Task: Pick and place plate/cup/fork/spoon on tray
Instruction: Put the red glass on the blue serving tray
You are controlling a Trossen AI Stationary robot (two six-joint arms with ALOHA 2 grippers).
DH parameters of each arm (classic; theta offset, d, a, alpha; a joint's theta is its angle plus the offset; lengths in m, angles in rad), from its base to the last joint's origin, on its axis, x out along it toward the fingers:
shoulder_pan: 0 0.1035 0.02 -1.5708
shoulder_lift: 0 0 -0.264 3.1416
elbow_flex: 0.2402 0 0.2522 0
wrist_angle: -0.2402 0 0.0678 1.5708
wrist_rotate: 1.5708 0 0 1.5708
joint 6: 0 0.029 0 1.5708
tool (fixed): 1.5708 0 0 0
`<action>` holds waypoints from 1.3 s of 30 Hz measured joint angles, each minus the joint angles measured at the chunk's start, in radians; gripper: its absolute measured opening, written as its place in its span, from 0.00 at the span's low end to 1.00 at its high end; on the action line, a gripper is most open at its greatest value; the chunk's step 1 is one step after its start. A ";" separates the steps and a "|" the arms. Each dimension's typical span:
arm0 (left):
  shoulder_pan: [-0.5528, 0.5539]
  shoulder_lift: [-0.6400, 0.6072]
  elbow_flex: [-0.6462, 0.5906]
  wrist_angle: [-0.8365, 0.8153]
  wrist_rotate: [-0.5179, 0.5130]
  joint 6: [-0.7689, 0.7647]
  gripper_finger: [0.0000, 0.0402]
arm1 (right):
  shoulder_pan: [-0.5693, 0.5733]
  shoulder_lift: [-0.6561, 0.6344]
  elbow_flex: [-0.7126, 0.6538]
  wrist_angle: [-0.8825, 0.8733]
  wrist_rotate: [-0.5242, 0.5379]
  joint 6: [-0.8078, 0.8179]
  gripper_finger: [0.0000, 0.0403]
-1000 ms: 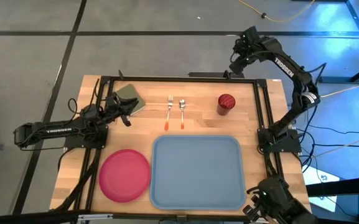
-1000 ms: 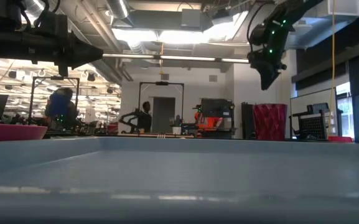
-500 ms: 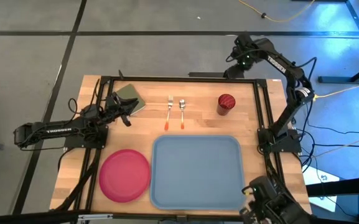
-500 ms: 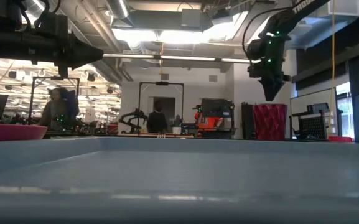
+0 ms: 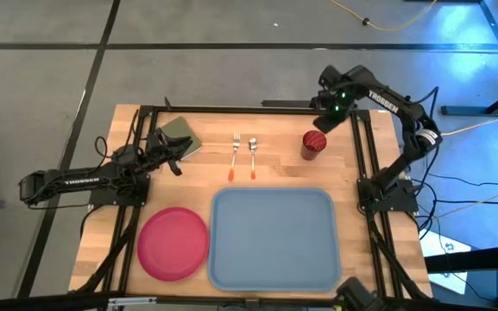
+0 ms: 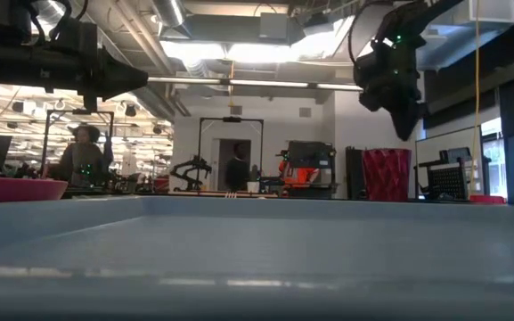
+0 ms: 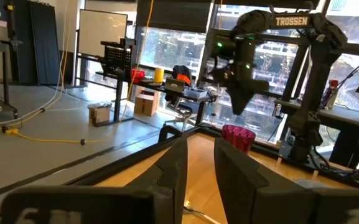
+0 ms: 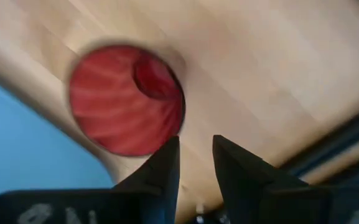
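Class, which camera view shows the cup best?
The high view: the cup stands whole beside the right gripper. The low view shows its side, the right wrist view a blurred top, the left wrist view it far off.

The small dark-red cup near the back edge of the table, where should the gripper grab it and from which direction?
Probably from straight above, pinching the rim wall. The small dark-red cup stands upright, mouth open upward, clear of the light-blue rectangular tray, so one finger can go inside and one outside. The right gripper hangs just behind it, fingers narrowly parted.
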 joint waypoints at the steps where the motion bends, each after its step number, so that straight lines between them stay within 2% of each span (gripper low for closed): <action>1: 0.000 0.000 0.000 0.000 0.000 0.000 0.18 | 0.016 -0.013 -0.029 0.005 0.030 0.020 0.25; 6: 0.000 0.000 0.000 -0.002 0.000 0.000 0.18 | 0.075 -0.080 -0.136 0.071 0.132 0.070 0.25; 16: 0.000 0.000 0.000 -0.002 0.000 0.000 0.18 | 0.100 -0.148 -0.146 0.271 0.133 0.066 0.25; 31: 0.000 0.000 0.000 -0.002 0.000 0.000 0.18 | 0.145 -0.117 -0.184 0.322 0.134 0.063 0.25; 39: 0.000 0.000 0.000 -0.003 0.000 0.000 0.18 | 0.152 -0.116 -0.184 0.328 0.185 0.067 0.25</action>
